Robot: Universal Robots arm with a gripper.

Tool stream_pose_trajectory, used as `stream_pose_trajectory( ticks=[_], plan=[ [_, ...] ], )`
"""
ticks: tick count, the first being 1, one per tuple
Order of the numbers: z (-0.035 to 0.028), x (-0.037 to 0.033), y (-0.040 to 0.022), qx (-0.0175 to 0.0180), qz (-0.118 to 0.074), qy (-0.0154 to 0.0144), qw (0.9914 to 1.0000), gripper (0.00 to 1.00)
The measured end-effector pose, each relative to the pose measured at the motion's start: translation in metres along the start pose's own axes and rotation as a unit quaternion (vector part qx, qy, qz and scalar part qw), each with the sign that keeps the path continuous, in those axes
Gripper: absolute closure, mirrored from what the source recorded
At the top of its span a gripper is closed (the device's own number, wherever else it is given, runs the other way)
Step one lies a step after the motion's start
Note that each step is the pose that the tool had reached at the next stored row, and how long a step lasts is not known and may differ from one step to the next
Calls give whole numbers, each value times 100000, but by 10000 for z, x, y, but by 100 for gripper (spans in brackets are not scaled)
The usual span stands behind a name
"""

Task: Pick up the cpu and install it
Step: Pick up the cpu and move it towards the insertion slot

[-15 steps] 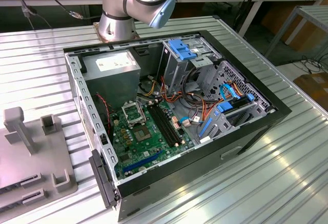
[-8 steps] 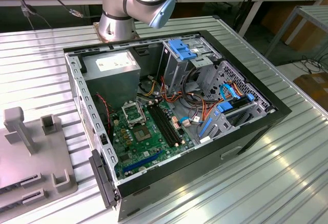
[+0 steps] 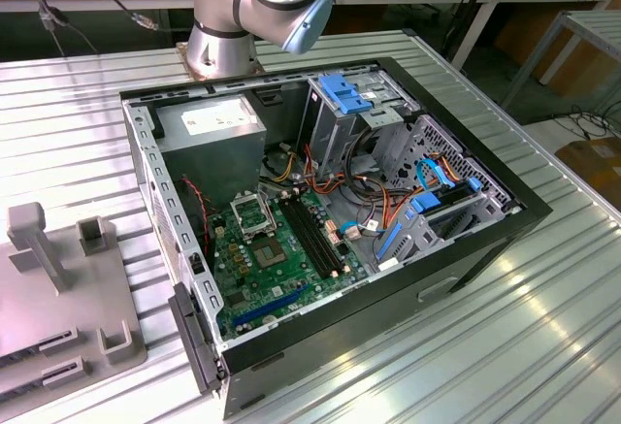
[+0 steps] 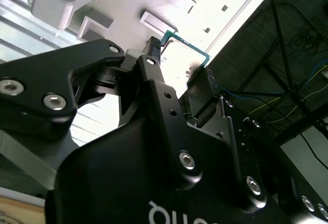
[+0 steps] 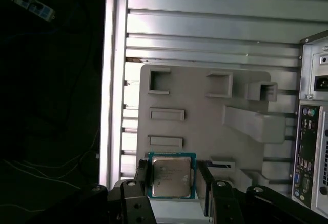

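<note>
The cpu (image 5: pixel 171 177), a thin silvery square with a green rim, sits flat between my two black fingertips (image 5: pixel 142 175), metal face toward the camera. My gripper (image 5: pixel 172 180) is shut on it by two opposite edges, well above the grey fixture plate (image 5: pixel 205 111). In the second wrist view the cpu's green edge (image 4: pixel 185 45) shows between the same fingers (image 4: pixel 154 62) of the gripper (image 4: pixel 179 62). The metal-framed socket (image 3: pixel 250 215) lies on the green motherboard (image 3: pixel 281 269) inside the open computer case (image 3: pixel 330 230).
The grey fixture plate (image 3: pixel 58 288) with raised blocks and slots lies at the exterior view's left, beside the case. The arm's base (image 3: pixel 228 26) stands behind the case. Cables and blue drive brackets (image 3: pixel 427 211) crowd the case's right side. The ribbed table ends at an edge (image 5: pixel 115 80).
</note>
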State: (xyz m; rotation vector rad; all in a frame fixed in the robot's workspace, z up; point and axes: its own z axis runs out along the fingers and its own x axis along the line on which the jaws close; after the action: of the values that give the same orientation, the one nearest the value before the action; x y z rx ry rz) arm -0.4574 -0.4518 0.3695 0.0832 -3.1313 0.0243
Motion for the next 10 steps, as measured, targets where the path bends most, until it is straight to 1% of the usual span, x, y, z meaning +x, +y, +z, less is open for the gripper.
stream_pose_trajectory(
  ticks=[4,5,6,7,8,10],
  plan=[
    [-28,0,-1,2,-1,0,100000,53],
    [-92,1,-2,-1,-1,18,100000,53],
    [-137,1,-2,-3,-4,36,100000,53],
    [-205,1,-3,-14,-3,132,100000,53],
    [-216,-18,-4,-11,-5,179,100000,53],
    [-216,-32,-5,-11,-6,178,100000,53]
  ],
)
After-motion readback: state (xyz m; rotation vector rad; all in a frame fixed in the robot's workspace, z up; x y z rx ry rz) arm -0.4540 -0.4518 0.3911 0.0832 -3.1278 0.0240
